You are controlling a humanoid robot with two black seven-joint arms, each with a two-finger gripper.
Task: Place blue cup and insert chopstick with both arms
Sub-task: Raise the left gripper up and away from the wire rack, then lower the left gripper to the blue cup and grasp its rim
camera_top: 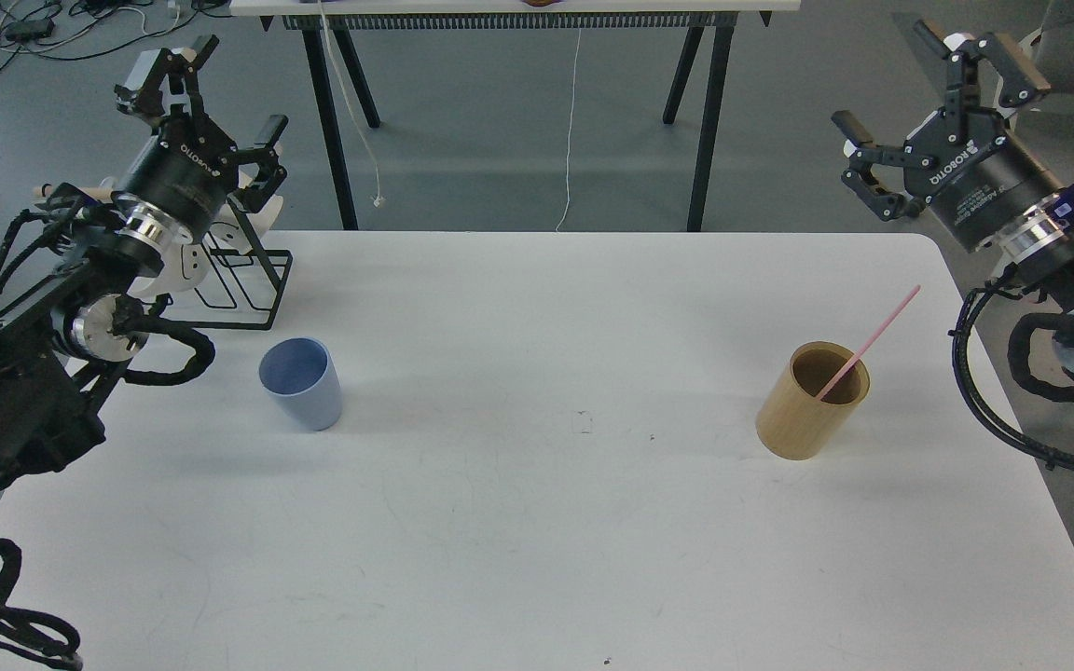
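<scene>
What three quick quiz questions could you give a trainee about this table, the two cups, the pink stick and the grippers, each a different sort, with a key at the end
1. True or false: the pink stick stands in the blue cup.
2. Multiple choice: the wire rack sits at which part of the table? A) far left corner B) near right corner C) centre
3. Fill in: the left gripper and the right gripper both have their jaws ____ and hold nothing.

Key
1. False. It leans in the tan cup, on the right side of the table.
2. A
3. open
</scene>
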